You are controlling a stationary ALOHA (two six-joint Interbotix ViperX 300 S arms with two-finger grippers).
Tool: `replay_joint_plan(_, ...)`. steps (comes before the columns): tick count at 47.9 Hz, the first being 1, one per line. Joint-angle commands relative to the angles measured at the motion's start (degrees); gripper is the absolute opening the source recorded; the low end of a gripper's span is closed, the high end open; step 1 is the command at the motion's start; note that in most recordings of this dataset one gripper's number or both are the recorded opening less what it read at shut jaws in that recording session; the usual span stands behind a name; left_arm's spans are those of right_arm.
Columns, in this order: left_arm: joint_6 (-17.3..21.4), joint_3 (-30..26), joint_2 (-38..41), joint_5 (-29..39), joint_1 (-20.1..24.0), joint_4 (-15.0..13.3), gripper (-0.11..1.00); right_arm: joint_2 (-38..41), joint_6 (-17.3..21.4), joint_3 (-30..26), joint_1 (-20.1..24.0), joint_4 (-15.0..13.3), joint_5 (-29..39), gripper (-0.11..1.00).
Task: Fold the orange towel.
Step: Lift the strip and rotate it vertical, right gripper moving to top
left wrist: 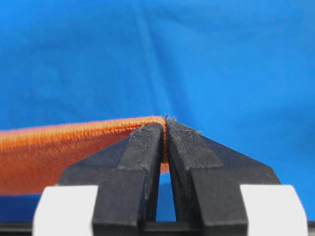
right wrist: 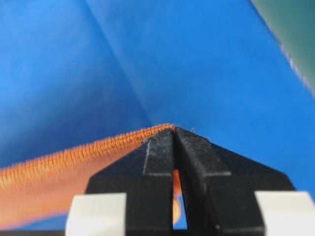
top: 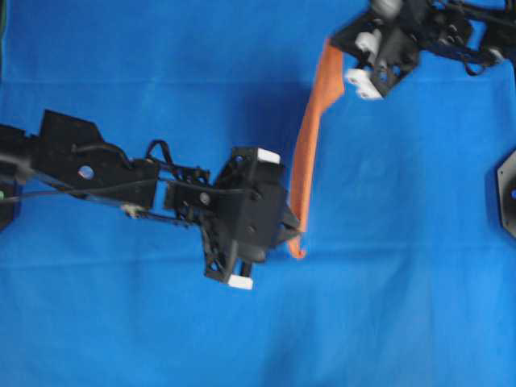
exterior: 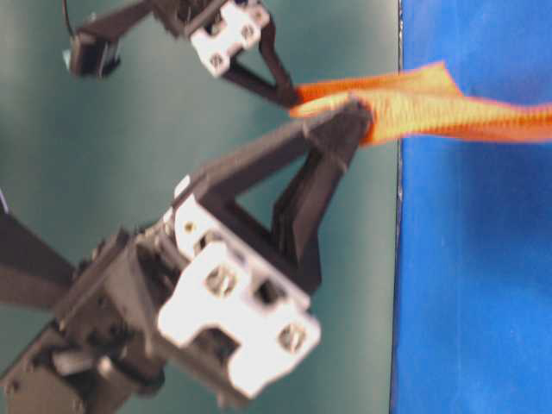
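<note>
Both hands up, towel in the air.

My left hand [left wrist: 166, 129] is pressed together on one corner of the orange towel [top: 310, 149]; the wrist view shows the hem caught right at the tips, nothing deeper. My right hand [right wrist: 174, 132] is the same: pinching the other corner at the very ends of its fingers [right wrist: 157, 150].

The towel hangs stretched between the two hands above the blue sheet [top: 403, 282]. From overhead it reads as a thin orange strip running from the right hand [top: 343, 60] at the top down to the left hand [top: 292, 234] near the middle. How much cloth hangs below that edge I cannot tell. The table-level view is blurred, so I trust it only for the grips.

Risks from here, as I judge them:
- Tip-only pinches. Pull the hands further apart and a corner may slide out, dropping one side in a heap.
- The two hands sit at unequal reach. Lay it down like this and the fold line lands skewed, edges not matching.
- Lowering too fast could let the hanging part bunch under itself.
- Dragging low could rumple the blue sheet, which is already creased.
</note>
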Motion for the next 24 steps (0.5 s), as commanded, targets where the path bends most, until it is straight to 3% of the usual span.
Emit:
replay_joint_plan(1, 0.9, -2.5, -0.3, -0.4, -2.3, -0.2, 0.03, 1.7, -0.1, -4.3, -1.7, -1.1, -0.5, 0.02)
replay_joint_plan(13, 1.8, -3.3, 0.4, -0.9, -2.8, -0.2, 0.03, 2.8, -0.1, -5.8, -2.1, -2.0, -0.5, 0.02)
replay_joint_plan(24, 2.5, -5.0, 2.5, -4.4, -2.8, -0.2, 0.03, -0.4, 0.1, -2.5, -2.8, -1.9, -0.3, 0.02)
